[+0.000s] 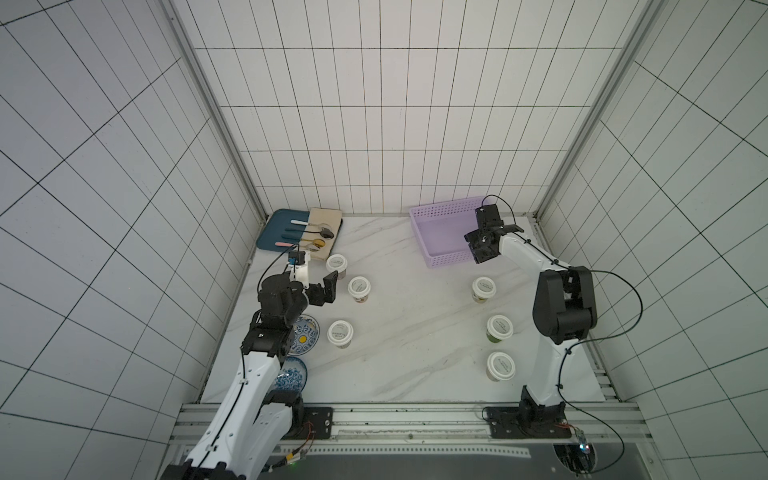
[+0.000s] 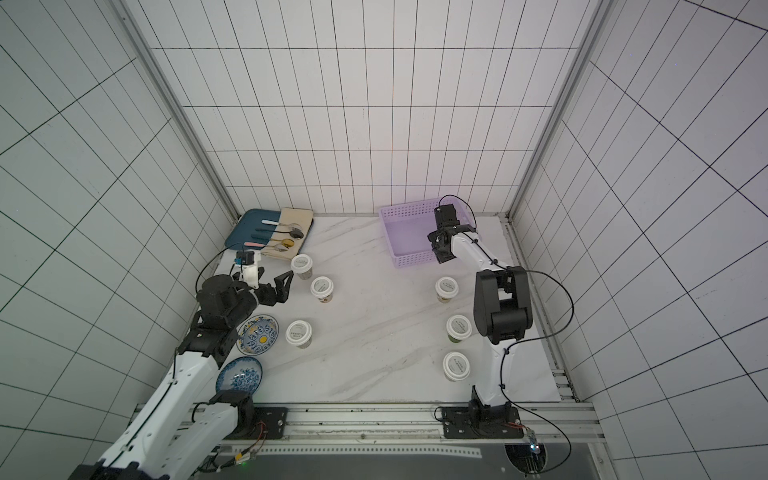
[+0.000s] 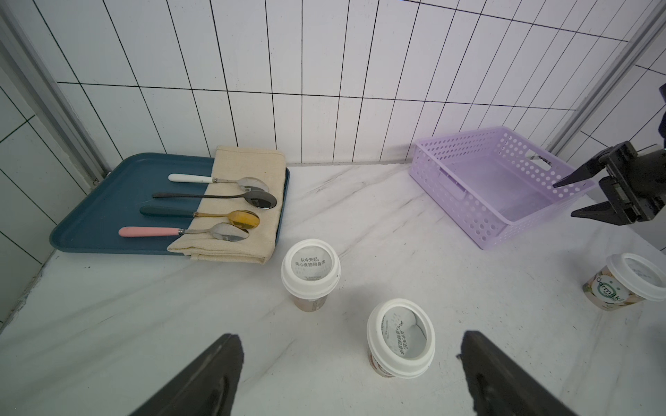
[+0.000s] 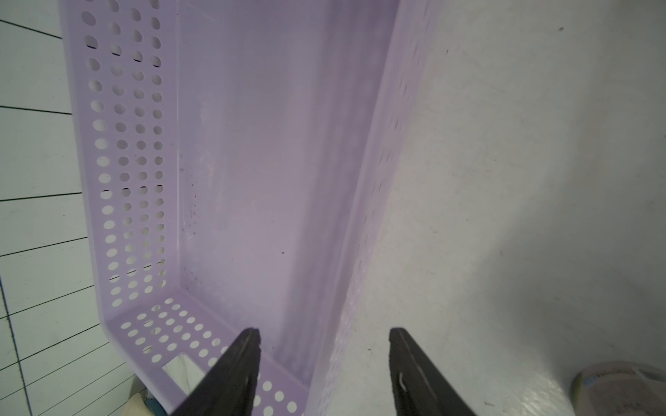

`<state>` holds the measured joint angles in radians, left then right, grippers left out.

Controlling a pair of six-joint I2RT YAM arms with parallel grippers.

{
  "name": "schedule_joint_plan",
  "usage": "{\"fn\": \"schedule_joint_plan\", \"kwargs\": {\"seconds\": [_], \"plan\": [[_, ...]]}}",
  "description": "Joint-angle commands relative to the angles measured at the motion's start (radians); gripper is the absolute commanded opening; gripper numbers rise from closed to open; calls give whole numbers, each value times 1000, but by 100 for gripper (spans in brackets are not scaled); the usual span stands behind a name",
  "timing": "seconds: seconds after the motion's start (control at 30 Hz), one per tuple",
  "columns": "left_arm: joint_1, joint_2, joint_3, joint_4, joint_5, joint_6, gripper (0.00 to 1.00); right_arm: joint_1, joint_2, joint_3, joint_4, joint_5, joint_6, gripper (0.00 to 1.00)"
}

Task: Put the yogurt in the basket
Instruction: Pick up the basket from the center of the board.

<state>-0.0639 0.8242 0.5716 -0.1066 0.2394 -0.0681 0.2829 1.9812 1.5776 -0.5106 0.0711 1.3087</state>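
Observation:
Six yogurt cups with white lids stand on the marble table. Three are on the left (image 1: 336, 266) (image 1: 359, 289) (image 1: 340, 333) and three on the right (image 1: 483, 289) (image 1: 500, 327) (image 1: 500, 365). The lilac basket (image 1: 440, 232) sits at the back right with its floor bare. My left gripper (image 1: 320, 276) hovers open beside the two back left cups; one cup (image 3: 400, 338) shows between its fingers, untouched. My right gripper (image 4: 324, 331) is open and holds nothing. It hangs over the basket's near wall (image 4: 360, 216), one finger over the inside, the other over the table.
A dark blue tray (image 1: 274, 232) with several spoons and a beige cloth (image 1: 326, 224) lies at the back left. Two blue-patterned plates (image 1: 305, 334) (image 1: 293, 376) sit beside the left arm. Tiled walls enclose the table on three sides.

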Motion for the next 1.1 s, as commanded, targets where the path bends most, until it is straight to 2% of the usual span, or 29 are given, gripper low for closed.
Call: {"fn": "schedule_joint_plan", "kwargs": {"seconds": [0.0, 0.17, 0.27, 0.6, 0.67, 0.8, 0.9, 1.07], "plan": [[-6, 2, -1, 7, -12, 9, 98, 13, 34, -5, -37, 34, -21, 61], [-2, 7, 4, 9, 24, -9, 98, 12, 72, 9, -37, 35, -26, 58], [-10, 9, -4, 12, -16, 12, 98, 14, 80, 21, -36, 39, -38, 54], [-4, 10, -8, 31, 5, 3, 98, 21, 26, -22, -8, 49, -63, 16], [6, 9, 6, 4, 19, -8, 98, 14, 16, -24, -10, 32, -63, 10], [0, 5, -11, 29, -25, 17, 98, 16, -20, -35, -2, 24, -76, 2], [13, 4, 3, 14, 8, -3, 98, 16, -40, -42, 0, -6, -70, 0], [12, 1, -8, 31, -24, 9, 98, 30, -81, -48, 14, -34, -98, 0]]}}
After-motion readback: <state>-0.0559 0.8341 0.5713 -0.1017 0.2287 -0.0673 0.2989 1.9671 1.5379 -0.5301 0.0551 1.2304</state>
